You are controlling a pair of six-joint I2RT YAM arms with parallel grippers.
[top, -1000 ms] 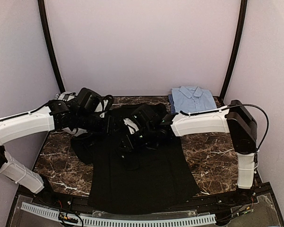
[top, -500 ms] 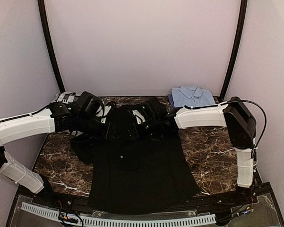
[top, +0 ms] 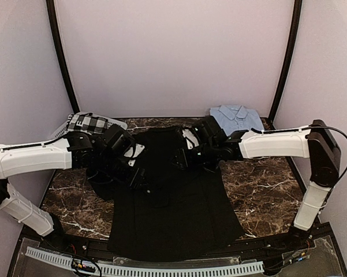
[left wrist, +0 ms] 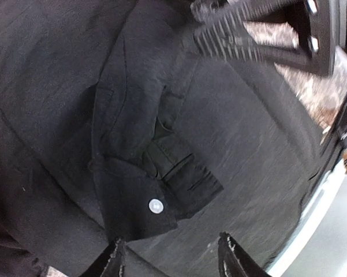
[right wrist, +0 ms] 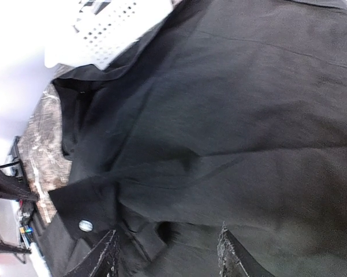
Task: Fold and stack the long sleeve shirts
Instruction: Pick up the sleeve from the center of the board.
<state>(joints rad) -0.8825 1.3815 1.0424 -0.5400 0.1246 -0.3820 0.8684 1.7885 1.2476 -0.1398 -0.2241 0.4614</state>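
The folded shirt lay behind the spread shirt to its right, and the basket behind to its left. My left pincer and right pincer hung over it.

Even soft overhead light; wrist views dim, slightly blurred at edges.

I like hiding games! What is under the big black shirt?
The black shirt lies on the brown marble table, which shows at both its sides. Anything else beneath is covered by the cloth and cannot be seen.
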